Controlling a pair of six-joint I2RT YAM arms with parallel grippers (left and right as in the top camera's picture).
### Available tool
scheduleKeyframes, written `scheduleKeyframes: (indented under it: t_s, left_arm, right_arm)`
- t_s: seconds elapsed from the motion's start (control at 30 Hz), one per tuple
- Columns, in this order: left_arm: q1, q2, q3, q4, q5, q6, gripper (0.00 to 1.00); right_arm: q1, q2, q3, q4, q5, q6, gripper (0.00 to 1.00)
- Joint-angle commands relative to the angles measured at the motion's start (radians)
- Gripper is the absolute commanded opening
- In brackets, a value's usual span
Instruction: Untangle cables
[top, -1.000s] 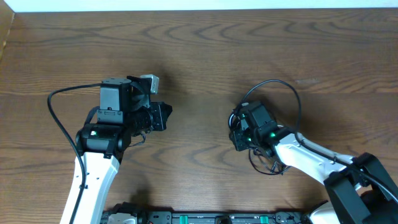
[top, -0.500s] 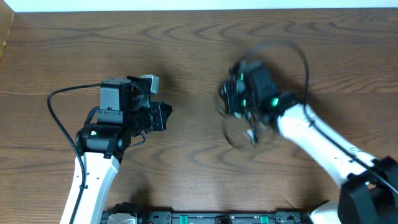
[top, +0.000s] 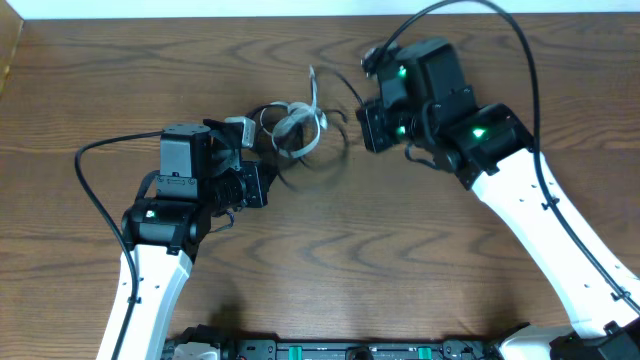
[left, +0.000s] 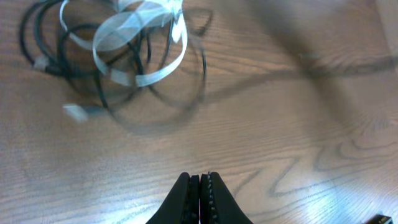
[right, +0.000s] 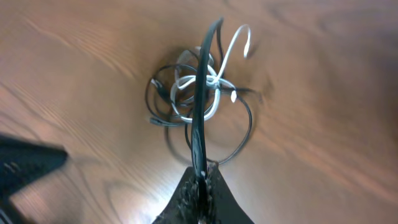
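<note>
Cables (top: 297, 133): tangled heap hanging in air from right gripper at 12 o'clock. Your right fingers (right: 184, 194) clench the black cable (right: 199, 93), prob. drawing it out; left fingers (left: 184, 200) clenched, empty. Nxt: pin heap w/ left.

**Two cables, two arms, one table**

There are two cables in one tangle: one thin black flexible cable (right: 200, 112) and one thin white flexible cable (left: 118, 28). Their small plug ends are too blurred to count.

There are two white-and-black robot arms, a left arm (top: 150, 270) and a right arm (top: 530, 210). Each bears one black two-finger gripper, making two: the left gripper (left: 200, 186) and the right gripper (right: 200, 177).

Two thicker black leads show, one per arm (top: 90, 190) (top: 520, 50).

There is one brown wooden table (top: 330, 260).
</note>
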Motion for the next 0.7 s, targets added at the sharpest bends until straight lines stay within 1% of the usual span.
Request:
scheduleKeyframes:
  t_s: [0.0, 0.17, 0.3, 0.5, 0.57, 0.67]
  left_arm:
    - [0.000, -0.002, 0.002, 0.009, -0.013, 0.010, 0.08]
    - [0.000, -0.002, 0.002, 0.020, -0.045, 0.010, 0.08]
    - [0.000, 0.000, 0.002, 0.036, -0.059, 0.010, 0.08]
    - [0.000, 0.042, 0.002, 0.043, -0.065, 0.010, 0.08]
    - [0.000, 0.069, 0.002, 0.044, -0.064, 0.009, 0.08]
    - [-0.004, 0.104, 0.002, 0.051, -0.053, 0.009, 0.08]
  right_arm:
    - [0.012, -0.010, -0.002, -0.091, 0.166, -0.027, 0.02]
    - [-0.003, -0.079, -0.001, -0.215, 0.487, 0.069, 0.01]
    - [-0.020, -0.185, -0.001, -0.218, 0.653, 0.146, 0.01]
    - [-0.061, -0.362, -0.001, -0.158, 0.785, 0.266, 0.01]
    - [-0.077, -0.408, -0.001, -0.156, 0.805, 0.327, 0.02]
    - [-0.088, -0.435, -0.002, -0.169, 0.800, 0.355, 0.01]
